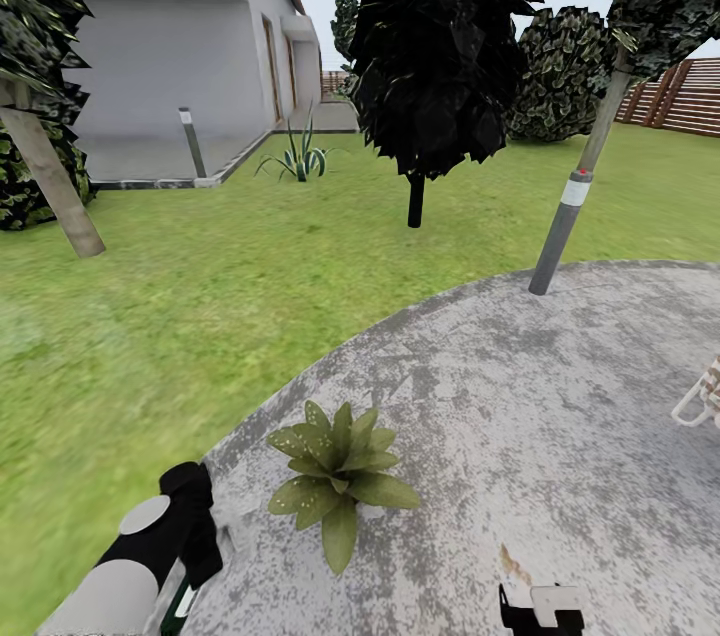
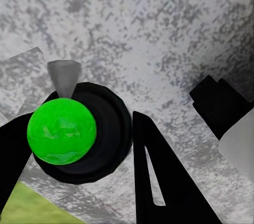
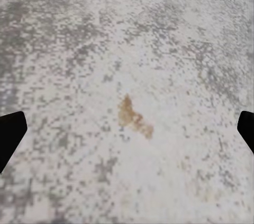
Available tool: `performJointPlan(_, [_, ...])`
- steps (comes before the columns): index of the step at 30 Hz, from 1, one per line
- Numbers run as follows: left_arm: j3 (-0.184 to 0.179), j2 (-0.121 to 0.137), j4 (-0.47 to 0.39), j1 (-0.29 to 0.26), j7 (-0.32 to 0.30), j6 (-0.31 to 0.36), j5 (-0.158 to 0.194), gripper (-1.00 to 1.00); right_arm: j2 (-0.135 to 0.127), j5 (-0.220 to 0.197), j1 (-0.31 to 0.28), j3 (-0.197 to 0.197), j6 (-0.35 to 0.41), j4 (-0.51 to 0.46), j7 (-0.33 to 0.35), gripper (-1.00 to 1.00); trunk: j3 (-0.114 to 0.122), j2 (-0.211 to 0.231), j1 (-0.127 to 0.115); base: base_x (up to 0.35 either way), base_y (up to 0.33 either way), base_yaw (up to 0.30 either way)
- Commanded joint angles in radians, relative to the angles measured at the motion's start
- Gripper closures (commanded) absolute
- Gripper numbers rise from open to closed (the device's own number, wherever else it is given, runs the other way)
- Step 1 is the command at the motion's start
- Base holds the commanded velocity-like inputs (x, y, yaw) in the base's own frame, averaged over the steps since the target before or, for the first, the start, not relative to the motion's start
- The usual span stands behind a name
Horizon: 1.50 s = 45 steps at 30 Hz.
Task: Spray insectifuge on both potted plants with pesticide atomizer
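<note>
One potted plant (image 1: 340,478), a low rosette of broad pointed leaves, stands on the round grey patio (image 1: 520,386) near its left rim. Its left leaves carry pale specks. My left gripper (image 1: 197,564) hangs just left of the plant, shut on the pesticide atomizer (image 1: 183,604), of which a dark green and white sliver shows under the arm. In the left wrist view the black fingers (image 2: 159,182) flank a round black body with a bright green ball (image 2: 61,133) and a grey nozzle cone (image 2: 64,77). My right gripper (image 1: 545,613) is open over bare paving, its fingertips (image 3: 10,131) wide apart.
A grey bollard lamp (image 1: 565,221) with a red dot stands at the patio's far edge, and another lamp (image 1: 190,141) stands by the house. A black tree (image 1: 430,46), a leaning trunk (image 1: 55,181), a spiky plant (image 1: 298,159) and the fence (image 1: 680,96) ring the lawn. A white frame (image 1: 703,403) is at the right edge.
</note>
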Motion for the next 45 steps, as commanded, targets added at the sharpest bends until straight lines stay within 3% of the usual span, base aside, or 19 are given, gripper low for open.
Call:
performJointPlan(1, [0.001,-0.002,-0.002,-0.005,-0.007,0.010,-0.004,1.00,-0.001,0.011,-0.001,-0.004,-0.002,0.002,-0.006,-1.00,-0.001,0.000,0.000,0.000,0.000,0.000])
performJointPlan(6, [-0.005,-0.011,-0.003,-0.064,-0.007,0.070,-0.013,1.00,-0.002,0.011,-0.001,-0.004,-0.002,0.002,-0.006,-1.00,-0.001,0.000,0.000,0.000,0.000,0.000])
performJointPlan(11, [-0.010,0.007,0.000,-0.070,-0.007,0.096,-0.017,1.00,-0.002,0.011,-0.001,-0.004,-0.002,0.002,-0.006,-1.00,-0.001,0.000,0.000,0.000,0.000,0.000])
performJointPlan(12, [-0.010,0.015,0.003,-0.069,-0.007,0.095,-0.017,1.00,-0.002,0.011,-0.001,-0.004,-0.002,0.002,-0.006,-1.00,-0.001,0.000,0.000,0.000,0.000,0.000])
performJointPlan(16, [-0.003,0.087,0.010,-0.068,-0.005,0.094,-0.012,1.00,-0.002,0.011,-0.001,-0.004,-0.002,0.002,-0.006,-1.00,-0.001,0.000,0.000,0.000,0.000,0.000])
performJointPlan(20, [-0.002,0.122,0.011,-0.065,-0.005,0.093,-0.007,1.00,-0.002,0.011,-0.001,-0.004,-0.002,0.002,-0.006,-1.00,-0.001,0.000,0.000,0.000,0.000,0.000])
performJointPlan(24, [-0.008,0.112,0.040,-0.056,-0.004,0.093,-0.007,1.00,-0.002,0.011,-0.001,-0.004,-0.002,0.002,-0.006,-1.00,-0.001,0.000,0.000,0.000,0.000,0.000])
performJointPlan(28, [-0.006,0.053,0.079,-0.052,0.067,0.094,-0.005,1.00,-0.002,0.011,-0.001,-0.004,-0.002,0.002,-0.006,-1.00,-0.001,0.000,0.000,0.000,0.000,0.000])
performJointPlan(33, [-0.004,0.014,0.073,-0.063,0.109,0.099,-0.002,1.00,-0.002,0.011,-0.001,-0.004,-0.002,0.002,-0.006,-1.00,-0.001,0.000,0.000,0.000,0.000,0.000])
performJointPlan(37, [0.000,0.015,0.070,-0.067,0.111,0.102,0.000,1.00,-0.002,0.011,-0.001,-0.004,-0.002,0.002,-0.006,-1.00,-0.001,0.000,0.000,0.000,0.000,0.000])
performJointPlan(45, [0.034,0.057,0.077,-0.055,0.142,0.095,0.000,1.00,-0.002,0.011,-0.001,-0.004,-0.002,0.002,-0.006,-1.00,-0.001,0.000,0.000,0.000,0.000,0.000])
